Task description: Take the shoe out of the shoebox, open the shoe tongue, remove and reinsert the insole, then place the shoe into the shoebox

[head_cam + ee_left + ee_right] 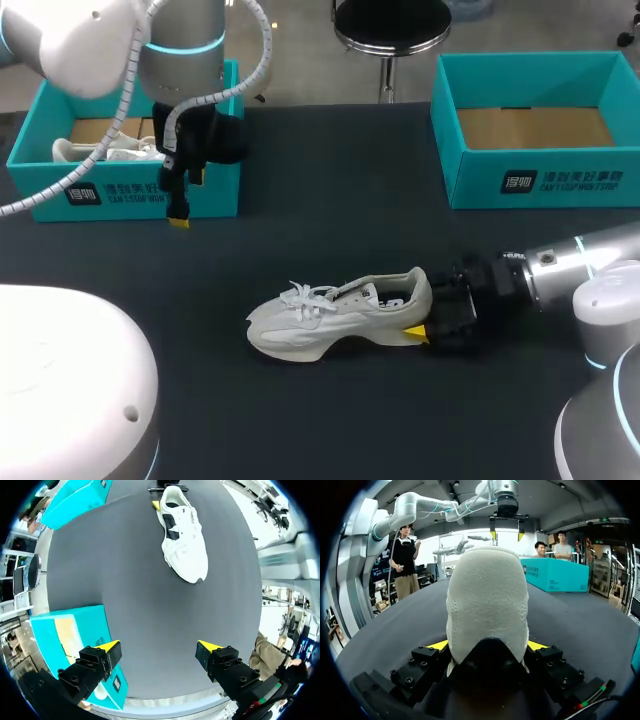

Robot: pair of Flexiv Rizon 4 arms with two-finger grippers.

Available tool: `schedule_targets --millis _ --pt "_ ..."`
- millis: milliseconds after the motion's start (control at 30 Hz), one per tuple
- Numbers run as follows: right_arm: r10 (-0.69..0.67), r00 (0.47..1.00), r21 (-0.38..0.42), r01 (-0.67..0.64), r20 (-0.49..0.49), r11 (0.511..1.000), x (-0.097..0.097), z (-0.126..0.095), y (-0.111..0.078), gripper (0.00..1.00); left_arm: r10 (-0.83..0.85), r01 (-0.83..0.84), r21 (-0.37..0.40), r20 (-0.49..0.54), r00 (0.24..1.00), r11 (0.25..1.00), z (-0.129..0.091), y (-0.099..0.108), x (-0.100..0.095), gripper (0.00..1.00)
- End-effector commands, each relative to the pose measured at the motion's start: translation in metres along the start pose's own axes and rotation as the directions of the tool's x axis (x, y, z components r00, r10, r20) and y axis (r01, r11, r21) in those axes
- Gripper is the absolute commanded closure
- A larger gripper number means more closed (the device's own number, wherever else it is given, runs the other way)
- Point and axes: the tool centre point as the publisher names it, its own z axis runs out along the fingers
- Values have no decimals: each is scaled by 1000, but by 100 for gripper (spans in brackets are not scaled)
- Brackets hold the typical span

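The shoe (330, 315) stands on the table (330, 200), heel apparently pinched in the right gripper (489, 646), while the left gripper (159, 652) hangs spread by a shoebox (215, 190).

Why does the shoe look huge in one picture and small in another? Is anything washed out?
Right wrist view: the shoe sits clamped in the right gripper, close to the camera, so it looms; light behind it glares white. Left wrist view: it lies far ahead of the open left gripper, and the table edge bows. Head view: even light, no glare on the shoe.
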Motion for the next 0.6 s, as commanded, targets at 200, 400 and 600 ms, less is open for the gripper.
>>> schedule_targets --millis 200,400,600 --pt "1 1000 2 -1 2 1000 1 6 -4 100 -120 120 -7 -36 992 993 -1 -3 -7 0" --pt "1 1000 2 -1 2 1000 1 6 -4 100 -120 120 -7 -36 992 993 -1 -3 -7 0" --pt "1 1000 2 -1 2 1000 1 6 -4 100 -250 249 -31 -39 967 968 0 -12 -4 0"
